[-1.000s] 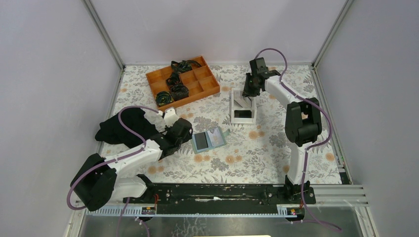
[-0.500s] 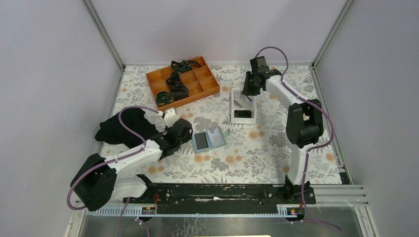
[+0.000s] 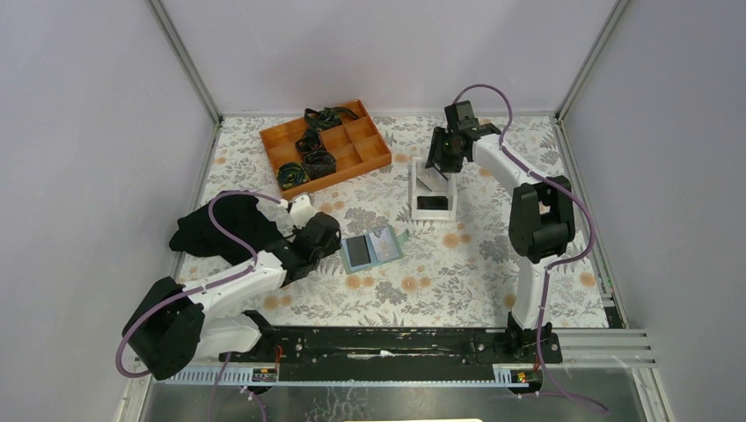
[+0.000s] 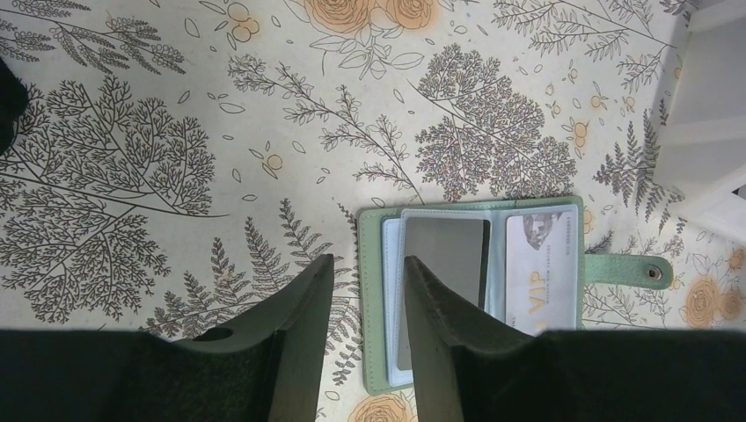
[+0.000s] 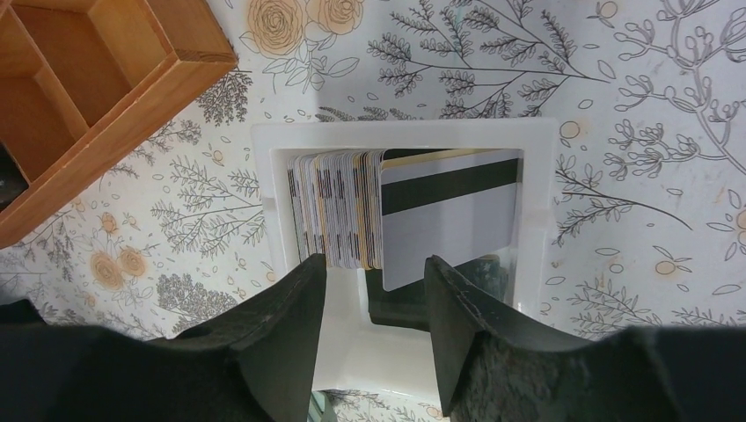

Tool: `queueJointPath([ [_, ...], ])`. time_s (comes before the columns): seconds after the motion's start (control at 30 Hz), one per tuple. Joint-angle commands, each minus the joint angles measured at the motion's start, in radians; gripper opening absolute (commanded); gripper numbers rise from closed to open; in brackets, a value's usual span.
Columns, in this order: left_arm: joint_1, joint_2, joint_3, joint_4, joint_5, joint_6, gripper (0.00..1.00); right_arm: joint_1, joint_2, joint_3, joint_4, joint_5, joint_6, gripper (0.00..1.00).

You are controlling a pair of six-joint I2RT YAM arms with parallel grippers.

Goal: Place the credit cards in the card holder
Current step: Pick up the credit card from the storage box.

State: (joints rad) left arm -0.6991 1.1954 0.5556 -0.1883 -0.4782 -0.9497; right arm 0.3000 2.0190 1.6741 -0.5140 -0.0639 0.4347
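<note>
Just past the right gripper (image 5: pixel 374 264) tips: the credit cards (image 5: pixel 339 211), packed on edge in a white tray (image 5: pixel 538 229). Standing that way, their edges stick up for a pinch from above. One grey-silver striped card (image 5: pixel 449 220) leans off the pack, flat face showing. The right gripper is released, with its jaws apart and straddling the near edge of the pack, and nothing is clamped. The orange compartment box (image 5: pixel 123 130) sits off to one side, apart from the tray and not part of this job.

Under the left gripper (image 4: pixel 367 262): the card holder (image 4: pixel 495 264) lies open and flat on the floral worktop (image 4: pixel 176 132), pockets up. Its snap tab (image 4: pixel 626 268) points away from the gripper. A grey card (image 4: pixel 444 251) and a white VIP card (image 4: pixel 541 272) already sit in the pockets. The left gripper's jaws are part-way apart and grasp nothing I can see. The holder's near edge lies in the gap and one finger covers the near pocket; can't tell whether it touches.

Judgement: the left gripper is probably parked there to keep the holder from sliding when a card is pushed in. The right arm looks set to pick the next card, with most of the pack left to move. Risk: the thin cards cling together, so two may lift at once, or the leaning one may tip.
</note>
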Motion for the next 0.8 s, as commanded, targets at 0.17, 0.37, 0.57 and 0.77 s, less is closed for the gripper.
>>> queueJointPath([
  [0.17,0.007,-0.041,-0.024,-0.014,-0.017,-0.016,0.43,0.007,0.038,0.019,0.027,-0.053,0.025,0.51],
  [0.37,0.007,-0.045,-0.03,-0.014,-0.014,-0.018,0.43,0.007,0.021,-0.006,0.047,-0.059,0.031,0.34],
  [0.57,0.007,-0.035,-0.027,-0.004,-0.01,-0.016,0.43,0.006,-0.004,0.0,0.051,-0.063,0.042,0.27],
  [0.77,0.008,-0.024,-0.018,0.005,-0.007,-0.008,0.43,0.008,-0.003,0.026,0.037,-0.068,0.045,0.26],
])
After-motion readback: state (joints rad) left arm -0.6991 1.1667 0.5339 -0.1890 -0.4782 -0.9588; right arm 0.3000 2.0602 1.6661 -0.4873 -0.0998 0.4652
